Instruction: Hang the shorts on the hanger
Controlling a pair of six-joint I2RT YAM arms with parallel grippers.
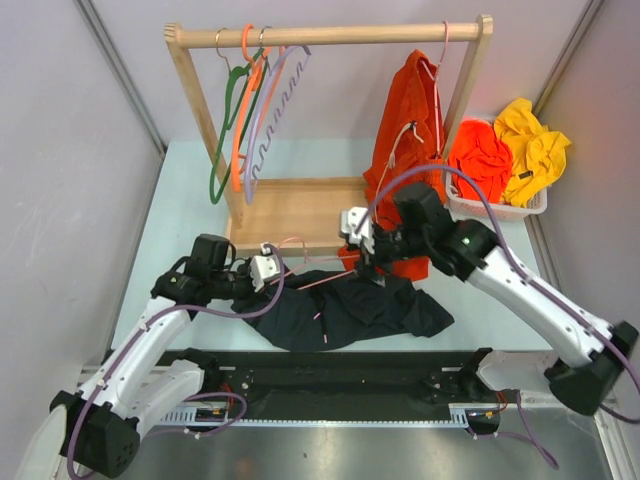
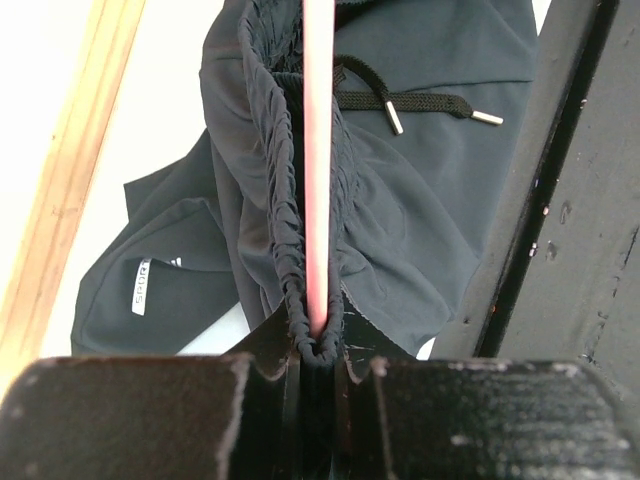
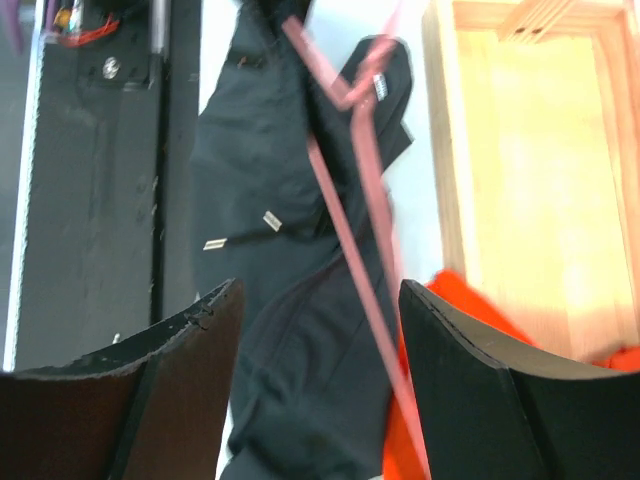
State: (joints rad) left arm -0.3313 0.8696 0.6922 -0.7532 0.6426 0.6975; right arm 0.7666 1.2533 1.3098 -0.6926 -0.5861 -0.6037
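Shorts (image 2: 420,230) waistband and hanger (image 2: 318,150) pinched in left jaws; right jaws open above.

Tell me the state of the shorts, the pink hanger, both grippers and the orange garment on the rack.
Shorts: crumpled on the table, waistband bunched around the hanger rod.
Hanger: rod end inside the waistband, low over the table.
Left gripper: fingers shut on the shorts' waistband.
Right gripper: fingers open, above the shorts.
Orange garment: hanging from the rail.

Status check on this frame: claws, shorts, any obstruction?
Left claw shut on shorts waistband, pink hanger rod running through the fold. Right claw open over both. Orange garment hangs close beside it.
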